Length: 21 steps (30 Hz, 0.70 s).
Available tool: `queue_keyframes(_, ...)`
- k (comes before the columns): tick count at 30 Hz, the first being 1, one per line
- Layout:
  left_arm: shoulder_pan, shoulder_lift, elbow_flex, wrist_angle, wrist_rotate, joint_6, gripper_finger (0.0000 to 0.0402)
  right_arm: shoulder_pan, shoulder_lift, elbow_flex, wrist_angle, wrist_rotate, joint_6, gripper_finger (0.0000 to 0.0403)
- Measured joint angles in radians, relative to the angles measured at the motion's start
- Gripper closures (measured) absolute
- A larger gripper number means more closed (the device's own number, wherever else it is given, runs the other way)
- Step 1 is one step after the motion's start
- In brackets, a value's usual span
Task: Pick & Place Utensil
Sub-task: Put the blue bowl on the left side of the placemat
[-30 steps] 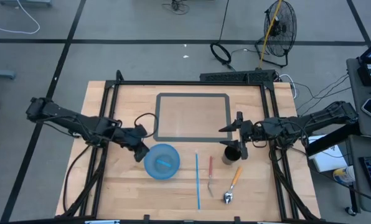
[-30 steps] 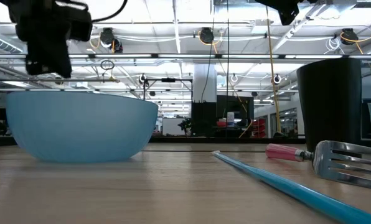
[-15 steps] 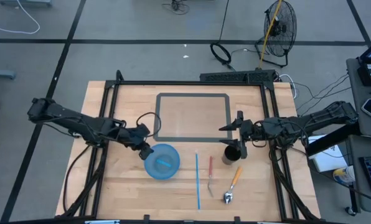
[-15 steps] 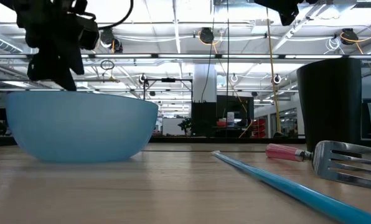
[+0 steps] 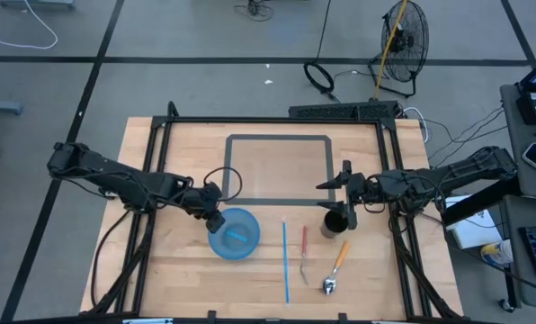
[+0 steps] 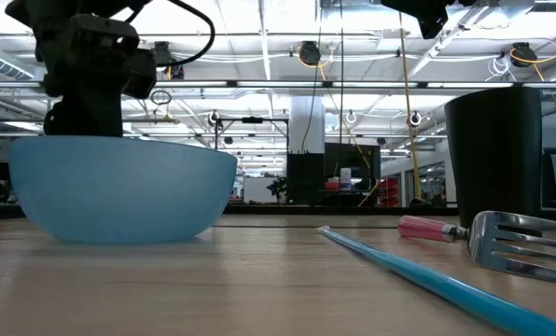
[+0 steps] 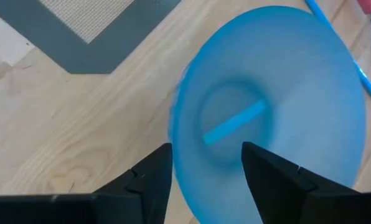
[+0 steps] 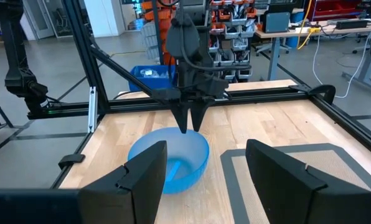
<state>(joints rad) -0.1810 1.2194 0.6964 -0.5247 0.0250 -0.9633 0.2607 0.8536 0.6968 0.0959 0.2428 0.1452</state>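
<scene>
A light blue bowl (image 5: 235, 234) stands on the wooden table with a short blue utensil (image 7: 234, 121) lying in its bottom. My left gripper (image 5: 212, 216) hovers open over the bowl's left rim (image 7: 179, 155), its fingers pointing down. To the bowl's right lie a long blue stick (image 5: 285, 261), a red-handled fork (image 5: 304, 252) and an orange-handled spoon (image 5: 336, 265). A black cup (image 5: 333, 223) stands upright beyond them. My right gripper (image 5: 340, 193) waits open just past the cup, facing the bowl (image 8: 170, 158).
A grey-framed mat (image 5: 279, 168) lies on the far middle of the table. A black metal frame (image 5: 277, 120) runs round the table. Bare wood lies near the front edge, left of the bowl.
My left gripper has shifted a little toward the table's right edge, from beside the bowl to over its left rim, and has dipped closer to the rim. The bowl and the utensils have stayed where they were.
</scene>
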Motion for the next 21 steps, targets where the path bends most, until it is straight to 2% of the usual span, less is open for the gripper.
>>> queue_keyframes(15,0.0,0.0,0.0,-0.071,-0.03,0.053,0.0215,0.0,0.0,0.0,0.0,0.0,0.005,0.0188)
queue_keyframes(21,0.0,0.0,0.0,-0.07,0.021,0.062,0.0215,0.0,0.0,0.0,0.0,0.0,0.008,0.0188)
